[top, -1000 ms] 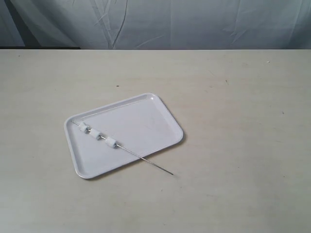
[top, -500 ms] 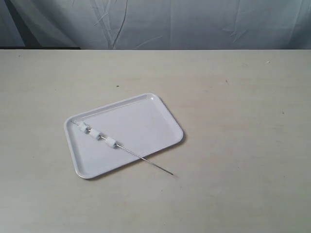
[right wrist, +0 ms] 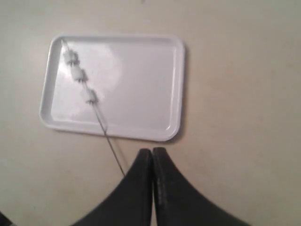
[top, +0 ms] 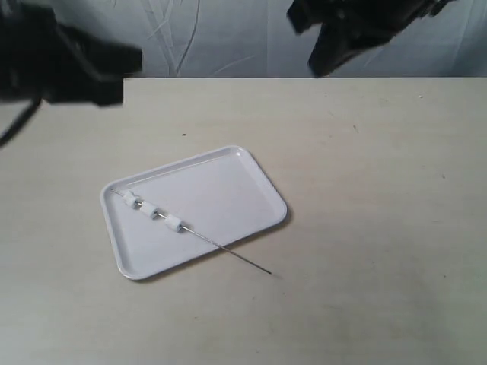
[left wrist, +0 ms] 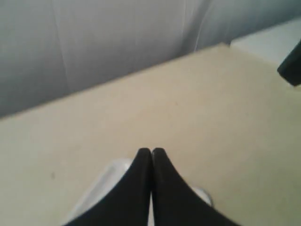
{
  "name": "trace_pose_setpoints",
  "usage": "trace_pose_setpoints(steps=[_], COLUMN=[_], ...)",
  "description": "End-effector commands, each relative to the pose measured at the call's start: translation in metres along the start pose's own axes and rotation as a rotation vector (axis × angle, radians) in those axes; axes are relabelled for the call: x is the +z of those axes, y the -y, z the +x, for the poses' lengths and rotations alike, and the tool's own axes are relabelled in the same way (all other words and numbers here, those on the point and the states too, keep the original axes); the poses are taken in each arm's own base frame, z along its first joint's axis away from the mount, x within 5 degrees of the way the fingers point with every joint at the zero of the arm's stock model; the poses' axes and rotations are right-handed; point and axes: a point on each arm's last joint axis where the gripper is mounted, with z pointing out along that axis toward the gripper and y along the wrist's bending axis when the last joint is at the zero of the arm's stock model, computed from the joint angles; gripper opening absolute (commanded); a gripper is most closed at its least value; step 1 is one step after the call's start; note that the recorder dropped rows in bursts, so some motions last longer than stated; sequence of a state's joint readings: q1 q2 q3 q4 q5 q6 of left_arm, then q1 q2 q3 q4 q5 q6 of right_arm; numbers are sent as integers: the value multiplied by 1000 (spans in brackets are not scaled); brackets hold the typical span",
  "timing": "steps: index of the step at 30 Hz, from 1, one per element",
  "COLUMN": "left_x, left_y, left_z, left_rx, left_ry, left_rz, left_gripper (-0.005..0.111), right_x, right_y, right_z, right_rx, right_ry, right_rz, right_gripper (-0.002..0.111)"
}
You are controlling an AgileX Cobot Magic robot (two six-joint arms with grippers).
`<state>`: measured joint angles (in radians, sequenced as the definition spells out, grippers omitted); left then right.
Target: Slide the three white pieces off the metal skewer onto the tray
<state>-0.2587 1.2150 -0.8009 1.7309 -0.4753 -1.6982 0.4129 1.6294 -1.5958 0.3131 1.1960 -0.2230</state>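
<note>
Jaws of the right gripper (right wrist: 152, 150) stand pressed together with nothing between them, and the left gripper (left wrist: 151, 150) is likewise closed and empty. Both hang above the table (top: 365, 228), apart from every object. The right wrist view places the closed right fingertips just beside the bare end of the metal skewer (right wrist: 106, 132), without visible contact. The skewer lies diagonally: its loaded end rests inside the tray (right wrist: 136, 80) near one corner, and its bare end passes over the rim onto the table. The three white pieces (right wrist: 77, 74) sit threaded on it in a row, all over the tray floor. Against the earlier exterior frames, the left arm (top: 61, 65) and the right arm (top: 358, 30) have entered along the far edge as dark, blurred masses; tray, skewer and pieces have not moved. Both the exterior view and the right wrist view show the whole tray from above. The left wrist view shows only blurred white patches behind its fingers.
</note>
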Motion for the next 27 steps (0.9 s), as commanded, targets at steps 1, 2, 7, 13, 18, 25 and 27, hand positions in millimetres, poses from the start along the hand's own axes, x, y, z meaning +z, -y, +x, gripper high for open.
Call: trace_pose_setpoints(steps=[1,2,7,13,18,25,27], left_x=[23,27,39,48,52,48,46], left_y=[-13,-17,-36,-44,-50,-60,-64], left_z=[56,67,107,124,133,133,133], left_rx=[-86,-101,-42,59,85,6,-31], left_ry=[-193,-230,-374,-458,-500,-491,-485], left_rz=[-39,-67,-193,-203,-223,-328,-331], left_gripper=[0,0,0,0,3,13,13], right_x=[69,81,144,199,231,246,247], right_y=[2,1,-23,-51,-65,-75,-75], right_z=[-2,-2,8,21,36,43,43], right_rx=[-50,-66,-248,-439,-553,-504,-491], right_ry=[-168,-195,-341,-420,-500,-520,-513], right_rz=[-127,-140,-207,-167,-115,-167,-161], right_gripper=[1,1,1,5,30,34,34])
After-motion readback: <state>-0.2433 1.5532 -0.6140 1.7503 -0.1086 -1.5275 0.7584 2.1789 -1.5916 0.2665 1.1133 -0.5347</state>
